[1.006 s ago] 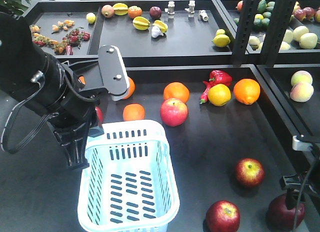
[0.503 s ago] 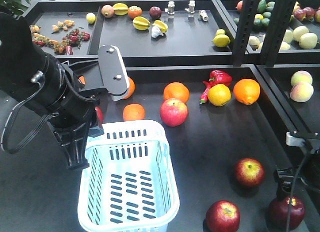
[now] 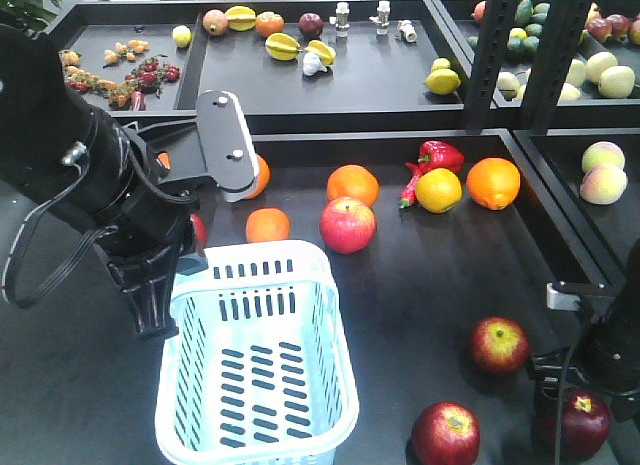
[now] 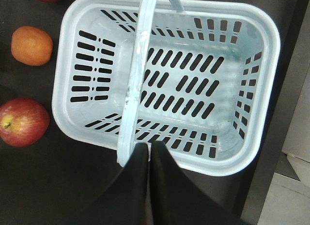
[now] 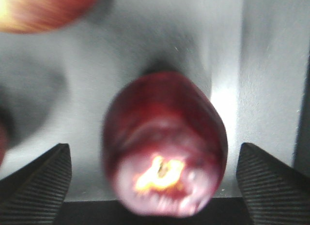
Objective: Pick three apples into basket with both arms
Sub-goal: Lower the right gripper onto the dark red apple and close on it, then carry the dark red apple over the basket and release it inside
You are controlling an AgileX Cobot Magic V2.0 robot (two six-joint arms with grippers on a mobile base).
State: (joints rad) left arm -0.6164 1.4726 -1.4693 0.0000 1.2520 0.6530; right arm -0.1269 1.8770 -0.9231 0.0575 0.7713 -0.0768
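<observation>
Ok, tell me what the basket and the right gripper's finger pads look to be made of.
Basket: looks like moulded plastic, pale blue-white, semi-glossy; the neat slots, rolled rim and soft highlights suggest it. Right gripper pads: black, matte, with fine parallel ridges, probably rubber or textured plastic; the blurred wrist view leaves that open.

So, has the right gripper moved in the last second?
Yes. In the front view the right gripper has shifted left, toward the yellow-flecked apple, which stayed put, and now sits open around the dark maroon apple.

robot lab: black trays (image 3: 370, 85) holding sorted produce (image 3: 493, 182)
</observation>
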